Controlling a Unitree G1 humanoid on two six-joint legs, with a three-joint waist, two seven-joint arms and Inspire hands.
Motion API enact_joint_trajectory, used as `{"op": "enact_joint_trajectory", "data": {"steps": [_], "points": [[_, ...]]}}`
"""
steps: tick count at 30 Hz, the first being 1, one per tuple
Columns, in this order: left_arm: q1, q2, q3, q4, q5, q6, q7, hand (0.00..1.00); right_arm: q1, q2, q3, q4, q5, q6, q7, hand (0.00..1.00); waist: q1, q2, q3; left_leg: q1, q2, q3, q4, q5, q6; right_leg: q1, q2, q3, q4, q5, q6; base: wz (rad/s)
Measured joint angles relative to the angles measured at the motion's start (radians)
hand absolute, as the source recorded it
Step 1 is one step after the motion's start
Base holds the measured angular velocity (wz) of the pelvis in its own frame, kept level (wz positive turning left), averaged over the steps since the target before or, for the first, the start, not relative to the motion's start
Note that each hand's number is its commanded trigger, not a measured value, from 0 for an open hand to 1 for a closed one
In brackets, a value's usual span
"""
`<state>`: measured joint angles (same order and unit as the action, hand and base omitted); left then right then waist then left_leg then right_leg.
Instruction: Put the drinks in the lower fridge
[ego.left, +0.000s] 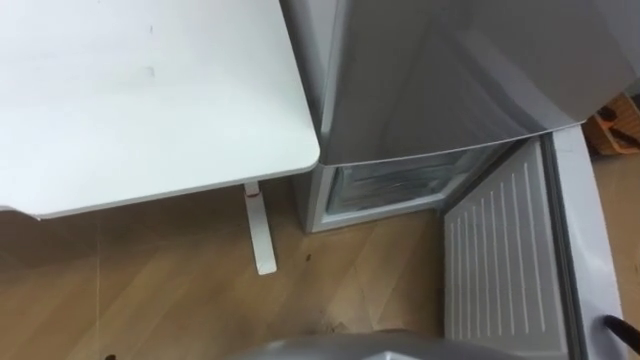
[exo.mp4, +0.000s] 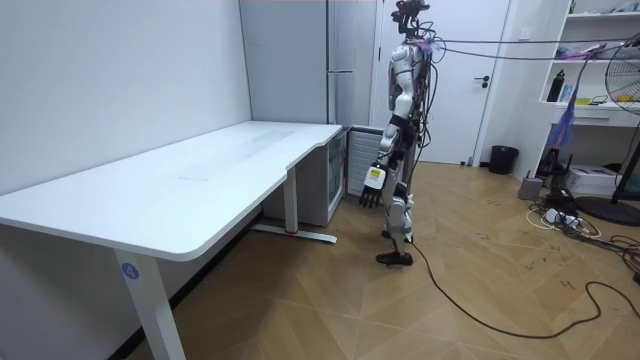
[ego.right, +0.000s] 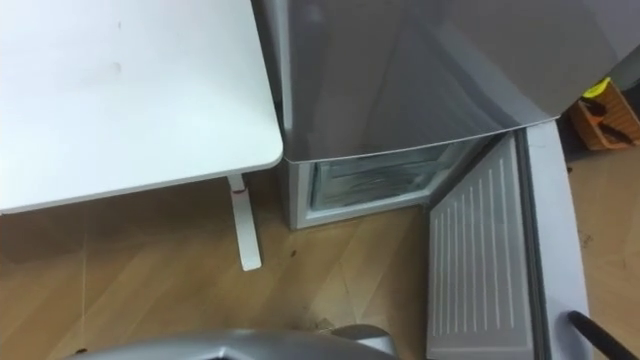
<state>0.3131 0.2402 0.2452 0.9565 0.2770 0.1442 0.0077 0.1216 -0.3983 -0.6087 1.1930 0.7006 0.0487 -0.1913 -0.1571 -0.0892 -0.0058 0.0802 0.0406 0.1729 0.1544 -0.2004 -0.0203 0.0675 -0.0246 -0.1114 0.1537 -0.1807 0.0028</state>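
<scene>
the robot is seen standing before the grey fridge (ego.left: 440, 70), just beside the white desk (ego.left: 150, 100). the lower fridge (ego.left: 400, 185) is found at floor level, its door (ego.left: 495, 260) swung wide to the right and clear drawers exposed. the left hand (exo.mp4: 372, 192) is hung at the thigh, fingers straight and relaxed.

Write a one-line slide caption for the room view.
Robot stands by the white desk's end before the grey fridge, left hand hanging open and empty.
</scene>
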Motion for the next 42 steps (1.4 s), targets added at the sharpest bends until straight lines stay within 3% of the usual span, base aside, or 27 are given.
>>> {"op": "enact_joint_trajectory", "data": {"steps": [7, 11, 14, 15, 18, 20, 22, 24, 26, 27, 29, 31, 34, 37, 42], "points": [[-0.05, 0.002, -0.045, 0.017, 0.002, -0.002, 0.0, 0.0, -0.003, 0.0, 0.07, -0.005, 0.072, -0.005, 0.001, 0.0, 0.006, -0.002, 0.0035, 0.0, 0.001, 0.008, -0.003, 0.0, 0.0, -0.002, 0.001, 0.007, 0.003, 0.0, 0.0, -0.03], [-0.062, 0.002, -0.058, 0.016, 0.012, 0.003, -0.023, 0.0, -0.003, 0.004, 0.109, -0.011, 0.141, -0.006, 0.003, 0.0, 0.027, 0.003, 0.0043, -0.009, 0.004, 0.014, -0.005, -0.001, -0.001, -0.014, 0.006, 0.026, 0.006, 0.004, -0.001, -0.13], [-0.069, 0.002, -0.086, 0.016, 0.01, 0.013, -0.03, 0.0, 0.016, 0.034, 0.169, -0.042, 0.225, -0.024, 0.015, 0.0, 0.028, 0.006, 0.0065, -0.017, 0.004, 0.011, -0.002, -0.001, -0.001, -0.017, 0.007, 0.023, 0.004, 0.008, -0.001, 0.01], [-0.069, 0.001, -0.103, 0.017, 0.013, 0.019, -0.035, 0.0, 0.024, 0.058, 0.198, -0.053, 0.246, -0.048, 0.023, 0.0, 0.028, 0.006, 0.0068, -0.018, 0.006, 0.011, -0.002, -0.001, -0.001, -0.018, 0.007, 0.018, 0.004, 0.01, -0.002, 0.0], [-0.11, -0.012, -0.171, 0.06, 0.029, 0.024, -0.032, 0.0, 0.071, 0.122, 0.336, -0.142, 0.308, -0.105, 0.065, 0.0, 0.057, 0.011, 0.0068, -0.039, 0.017, 0.012, 0.005, -0.009, -0.003, -0.036, 0.012, -0.028, 0.0, 0.03, -0.006, -0.2], [-0.158, -0.029, -0.239, 0.107, 0.04, 0.027, -0.027, 0.0, 0.099, 0.186, 0.46, -0.243, 0.337, -0.152, 0.139, 0.0, 0.086, 0.015, 0.0069, -0.056, 0.024, 0.01, 0.017, -0.013, -0.004, -0.052, 0.016, -0.055, -0.001, 0.043, -0.013, -0.26], [-0.193, -0.03, -0.279, 0.144, 0.06, 0.034, -0.025, 0.0, 0.1, 0.222, 0.569, -0.356, 0.33, -0.159, 0.198, 0.0, 0.098, 0.026, 0.0063, -0.065, 0.032, 0.013, 0.03, -0.016, -0.006, -0.059, 0.02, -0.056, 0.001, 0.049, -0.016, -0.11], [-0.216, -0.028, -0.323, 0.141, 0.066, 0.046, -0.037, 0.0, 0.098, 0.221, 0.701, -0.457, 0.284, -0.157, 0.218, 0.0, 0.129, 0.044, 0.0079, -0.079, 0.038, 0.013, 0.05, -0.023, -0.006, -0.066, 0.024, -0.056, 0.001, 0.055, -0.018, -0.05], [-0.222, -0.033, -0.369, 0.133, 0.075, 0.05, -0.043, 0.0, 0.087, 0.206, 0.81, -0.535, 0.26, -0.141, 0.23, 0.0, 0.163, 0.064, 0.007, -0.083, 0.038, 0.009, 0.052, -0.021, -0.008, -0.067, 0.024, -0.067, 0.001, 0.055, -0.018, 0.09], [-0.226, -0.038, -0.384, 0.121, 0.083, 0.054, -0.048, 0.0, 0.07, 0.19, 0.877, -0.601, 0.231, -0.108, 0.263, 0.0, 0.179, 0.067, 0.0042, -0.089, 0.037, 0.004, 0.051, -0.016, -0.01, -0.071, 0.023, -0.076, 0.001, 0.055, -0.018, 0.21], [-0.23, -0.044, -0.393, 0.121, 0.09, 0.063, -0.064, 0.0, 0.025, 0.161, 0.998, -0.708, 0.157, -0.061, 0.367, 0.0, 0.195, 0.075, 0.0106, -0.097, 0.033, -0.015, 0.05, -0.007, -0.012, -0.069, 0.022, -0.084, -0.002, 0.049, -0.025, 0.33], [-0.23, -0.043, -0.43, 0.121, 0.09, 0.08, -0.069, 0.0, -0.074, 0.185, 1.128, -0.765, 0.048, -0.015, 0.483, 0.0, 0.221, 0.073, 0.0107, -0.104, 0.03, -0.041, 0.053, 0.002, -0.016, -0.064, 0.023, -0.098, -0.003, 0.043, -0.032, 0.35], [-0.222, -0.049, -0.44, 0.119, 0.088, 0.092, -0.077, 0.0, -0.16, 0.211, 1.177, -0.796, -0.058, 0.053, 0.593, 0.0, 0.242, 0.064, 0.0127, -0.112, 0.016, -0.096, 0.07, 0.007, -0.015, -0.043, 0.014, -0.142, -0.013, 0.033, -0.027, 0.6], [-0.204, -0.053, -0.449, 0.101, 0.087, 0.118, -0.085, 0.0, -0.181, 0.202, 1.175, -0.783, -0.136, 0.101, 0.627, 0.0, 0.246, 0.052, 0.0138, -0.105, 0.005, -0.096, 0.067, 0.011, -0.009, -0.024, 0.003, -0.136, -0.018, 0.026, -0.016, 0.41], [-0.201, -0.052, -0.447, 0.093, 0.066, 0.119, -0.085, 0.0, -0.175, 0.167, 1.175, -0.747, -0.16, 0.157, 0.654, 0.0, 0.247, 0.029, 0.0113, -0.103, -0.001, -0.097, 0.068, 0.007, -0.003, -0.014, -0.003, -0.138, -0.015, 0.024, -0.012, 0.04]]}}
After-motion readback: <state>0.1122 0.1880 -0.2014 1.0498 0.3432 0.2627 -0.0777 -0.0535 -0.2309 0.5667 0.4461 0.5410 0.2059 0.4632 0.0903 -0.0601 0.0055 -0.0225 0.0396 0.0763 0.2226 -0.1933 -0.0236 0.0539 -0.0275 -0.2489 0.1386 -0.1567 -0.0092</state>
